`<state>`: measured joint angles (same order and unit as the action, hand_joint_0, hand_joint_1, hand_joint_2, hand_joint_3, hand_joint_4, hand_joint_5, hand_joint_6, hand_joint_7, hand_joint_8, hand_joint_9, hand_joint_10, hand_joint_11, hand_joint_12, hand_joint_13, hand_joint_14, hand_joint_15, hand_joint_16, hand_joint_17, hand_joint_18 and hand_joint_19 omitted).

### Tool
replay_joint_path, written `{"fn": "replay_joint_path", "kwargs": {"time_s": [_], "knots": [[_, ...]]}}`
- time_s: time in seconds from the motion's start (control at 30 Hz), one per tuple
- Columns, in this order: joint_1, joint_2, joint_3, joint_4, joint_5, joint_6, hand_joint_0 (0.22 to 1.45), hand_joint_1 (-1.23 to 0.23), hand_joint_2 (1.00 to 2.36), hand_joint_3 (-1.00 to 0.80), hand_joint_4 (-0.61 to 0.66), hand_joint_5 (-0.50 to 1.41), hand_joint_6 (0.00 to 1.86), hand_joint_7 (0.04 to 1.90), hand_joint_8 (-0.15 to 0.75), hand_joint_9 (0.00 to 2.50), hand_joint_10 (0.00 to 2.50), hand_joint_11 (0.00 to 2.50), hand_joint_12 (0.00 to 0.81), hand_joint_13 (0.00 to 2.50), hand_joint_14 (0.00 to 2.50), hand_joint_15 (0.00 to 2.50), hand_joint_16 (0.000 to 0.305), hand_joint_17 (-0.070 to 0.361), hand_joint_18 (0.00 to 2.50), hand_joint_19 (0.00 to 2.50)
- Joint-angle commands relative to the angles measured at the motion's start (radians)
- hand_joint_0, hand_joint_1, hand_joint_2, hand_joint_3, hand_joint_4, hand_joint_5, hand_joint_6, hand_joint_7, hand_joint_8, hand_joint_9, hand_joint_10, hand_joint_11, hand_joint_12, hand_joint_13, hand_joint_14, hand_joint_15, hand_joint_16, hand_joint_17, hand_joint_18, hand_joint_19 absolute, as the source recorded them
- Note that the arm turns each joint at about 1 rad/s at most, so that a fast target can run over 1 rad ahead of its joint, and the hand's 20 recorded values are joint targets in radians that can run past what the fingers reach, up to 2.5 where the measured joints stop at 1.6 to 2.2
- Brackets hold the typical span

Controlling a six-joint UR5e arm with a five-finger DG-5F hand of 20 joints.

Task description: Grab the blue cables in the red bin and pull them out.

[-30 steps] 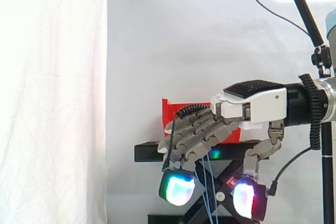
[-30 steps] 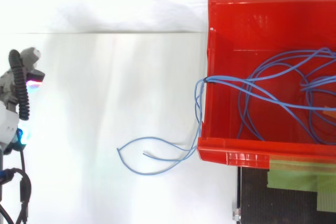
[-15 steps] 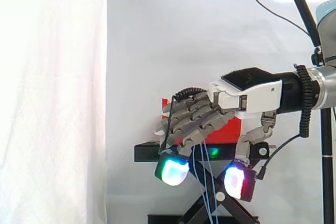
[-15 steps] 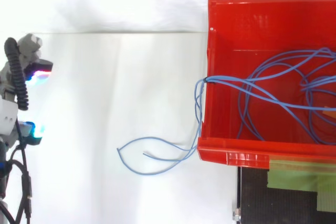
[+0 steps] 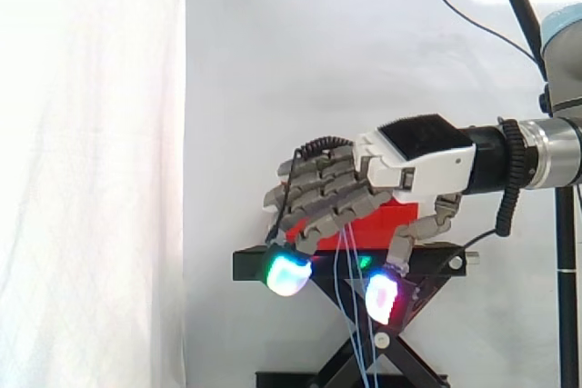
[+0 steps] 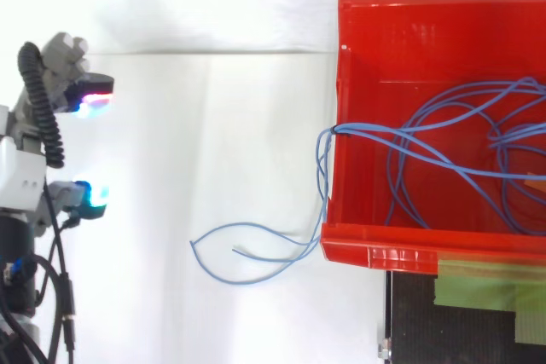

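From the side, your hand hides most of the red bin; from above, the bin runs off the right edge. Fingers hang loosely apart, holding nothing. Thin blue cables coil inside the bin, some spilling over its wall.

A: Can you see the whole red bin?
B: No. From the top, its right side is cut off by the edge, and the blue cables run off there too. From the side, the robot hand covers most of it.
A: Where do the hanging cables end?
B: I can't tell. In the side view they drop past the bottom edge.
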<state>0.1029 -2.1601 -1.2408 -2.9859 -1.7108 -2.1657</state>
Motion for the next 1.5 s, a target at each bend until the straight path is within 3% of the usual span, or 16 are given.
{"fn": "replay_joint_path", "kwargs": {"time_s": [0.0, 0.17, 0.33, 0.5, 0.6, 0.73, 0.8, 0.87, 0.93, 1.0, 1.03, 1.33, 1.47], "knots": [[-0.011, 0.000, -0.034, 0.005, -0.001, 0.008, 0.77, -0.92, 1.00, -1.00, 0.19, 0.54, 0.01, 0.50, 0.240, 0.54, 0.01, 0.22, 0.329, 0.40, 0.01, 0.18, 0.046, 0.103, 0.22, 0.19], [-0.015, 0.000, -0.034, 0.001, -0.001, 0.047, 0.77, -0.92, 1.00, -1.00, 0.20, 0.54, 0.01, 0.50, 0.241, 0.54, 0.01, 0.22, 0.330, 0.40, 0.01, 0.18, 0.046, 0.103, 0.22, 0.19], [-0.020, 0.000, -0.025, 0.044, -0.033, 0.047, 0.77, -0.92, 1.00, -1.00, 0.20, 0.55, 0.01, 0.50, 0.241, 0.54, 0.01, 0.22, 0.330, 0.40, 0.01, 0.17, 0.046, 0.103, 0.22, 0.18], [-0.025, 0.000, -0.023, 0.099, -0.052, -0.010, 0.77, -0.92, 1.00, -1.00, 0.19, 0.55, 0.01, 0.50, 0.241, 0.54, 0.01, 0.22, 0.330, 0.40, 0.01, 0.18, 0.046, 0.103, 0.22, 0.19], [-0.034, 0.000, -0.025, 0.169, -0.053, -0.088, 0.77, -0.92, 1.00, -1.00, 0.19, 0.55, 0.01, 0.50, 0.240, 0.54, 0.01, 0.23, 0.329, 0.41, 0.01, 0.18, 0.046, 0.103, 0.22, 0.18], [-0.042, 0.000, -0.025, 0.171, -0.058, -0.134, 0.77, -0.92, 1.00, -1.00, 0.19, 0.55, 0.01, 0.49, 0.241, 0.54, 0.01, 0.22, 0.329, 0.41, 0.01, 0.18, 0.046, 0.103, 0.22, 0.19], [-0.046, -0.001, -0.025, 0.168, -0.053, -0.130, 0.77, -0.92, 1.00, -1.00, 0.20, 0.55, 0.01, 0.49, 0.242, 0.55, 0.01, 0.23, 0.329, 0.41, 0.01, 0.18, 0.046, 0.103, 0.22, 0.19], [-0.054, -0.010, -0.025, 0.148, -0.038, -0.078, 0.77, -0.91, 1.00, -1.00, 0.20, 0.55, 0.01, 0.49, 0.243, 0.55, 0.01, 0.23, 0.329, 0.41, 0.01, 0.17, 0.046, 0.103, 0.22, 0.19], [-0.057, -0.014, -0.025, 0.111, -0.021, -0.009, 0.77, -0.92, 1.00, -1.00, 0.20, 0.55, 0.01, 0.49, 0.243, 0.55, 0.01, 0.23, 0.329, 0.41, 0.01, 0.18, 0.046, 0.103, 0.22, 0.19], [-0.058, -0.024, -0.025, 0.068, -0.016, 0.112, 0.77, -0.92, 1.00, -1.00, 0.20, 0.55, 0.01, 0.49, 0.242, 0.55, 0.01, 0.23, 0.328, 0.41, 0.01, 0.18, 0.046, 0.103, 0.23, 0.19], [-0.058, -0.024, -0.026, 0.067, -0.016, 0.126, 0.78, -0.92, 1.00, -1.00, 0.19, 0.55, 0.01, 0.49, 0.241, 0.55, 0.01, 0.23, 0.328, 0.41, 0.01, 0.18, 0.046, 0.103, 0.23, 0.19], [-0.074, -0.024, -0.008, 0.085, -0.053, 0.108, 0.78, -0.92, 1.00, -1.00, 0.19, 0.55, 0.01, 0.49, 0.243, 0.55, 0.01, 0.23, 0.330, 0.41, 0.01, 0.18, 0.046, 0.102, 0.23, 0.19], [-0.089, -0.023, -0.008, 0.143, -0.081, 0.076, 0.78, -0.92, 1.00, -1.00, 0.19, 0.55, 0.01, 0.49, 0.244, 0.55, 0.01, 0.23, 0.329, 0.41, 0.01, 0.18, 0.045, 0.102, 0.23, 0.19]]}}
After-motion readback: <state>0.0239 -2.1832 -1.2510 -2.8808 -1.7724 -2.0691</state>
